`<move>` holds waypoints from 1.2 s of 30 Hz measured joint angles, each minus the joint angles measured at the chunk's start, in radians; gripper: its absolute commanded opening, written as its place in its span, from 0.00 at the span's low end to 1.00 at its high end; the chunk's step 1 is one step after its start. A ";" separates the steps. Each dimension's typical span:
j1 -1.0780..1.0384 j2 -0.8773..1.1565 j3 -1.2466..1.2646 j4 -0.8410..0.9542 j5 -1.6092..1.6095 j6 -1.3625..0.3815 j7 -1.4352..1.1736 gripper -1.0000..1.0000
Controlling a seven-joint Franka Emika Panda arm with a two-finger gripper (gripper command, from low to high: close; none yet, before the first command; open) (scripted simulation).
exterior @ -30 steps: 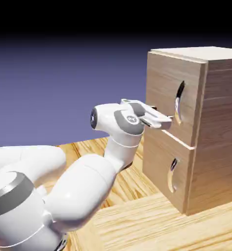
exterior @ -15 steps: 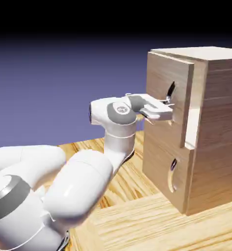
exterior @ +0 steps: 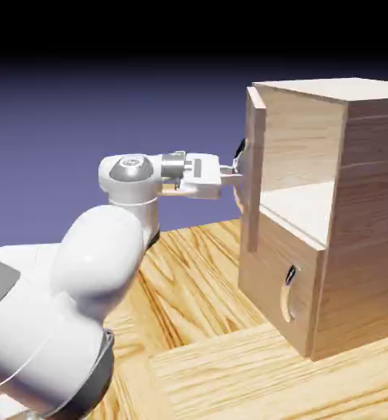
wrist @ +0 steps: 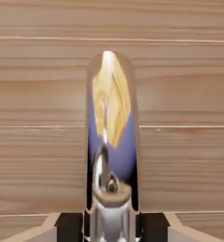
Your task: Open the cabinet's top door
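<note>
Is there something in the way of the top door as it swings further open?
Nothing visible. The gripper is shut on the handle of the top door, which stands swung out from the cabinet; only the arm itself is on that side, over bare table.

Even, sharp rendered light (soft shadows)

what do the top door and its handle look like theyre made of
The top door looks like light, matte wood: horizontal grain lines and plank seams. Its handle looks like polished metal, mirroring wood and the violet backdrop. The gripper is shut on it.
</note>
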 measured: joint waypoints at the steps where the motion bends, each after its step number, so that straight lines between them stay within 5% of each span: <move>1: 0.021 -0.015 0.020 -0.003 0.025 -0.043 0.015 0.00; 18: 0.522 -0.501 0.164 0.219 0.647 -0.704 0.468 0.00; 36: 0.762 -1.153 -0.031 0.721 1.243 -0.731 0.782 0.00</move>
